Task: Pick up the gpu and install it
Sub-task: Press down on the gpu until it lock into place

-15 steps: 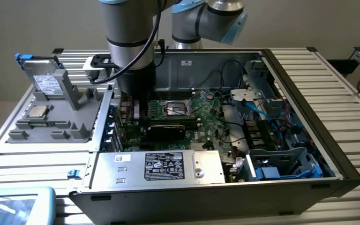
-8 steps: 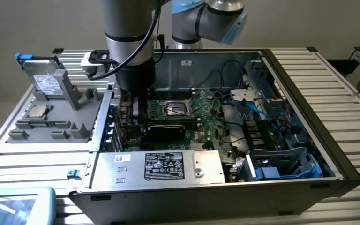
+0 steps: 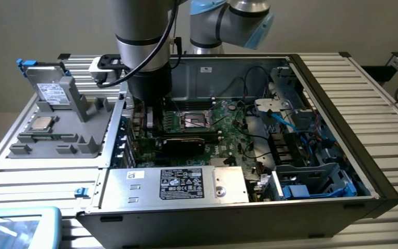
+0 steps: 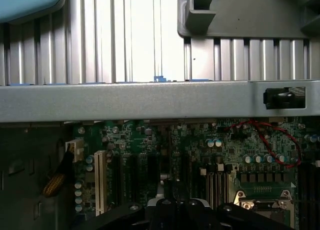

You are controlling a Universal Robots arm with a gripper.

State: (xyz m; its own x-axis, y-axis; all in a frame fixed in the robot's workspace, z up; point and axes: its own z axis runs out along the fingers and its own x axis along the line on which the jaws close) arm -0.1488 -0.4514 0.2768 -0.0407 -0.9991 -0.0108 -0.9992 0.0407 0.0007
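The tool is down inside the open computer case, over the motherboard. The gpu, a dark card, stands upright along a slot just below the tool. The tool is shut and holds nothing. Seating it well would need even downward pressure along the slot and a squarely aligned bracket.

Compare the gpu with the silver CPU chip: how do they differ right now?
Place: the gpu is inside the open computer case, over the motherboard; the CPU chip lies outside the case on the gray tray, at the exterior view's left.
Look: the gpu shows as a long dark block; the CPU chip is square and silver.
Size: the gpu is clearly the larger.
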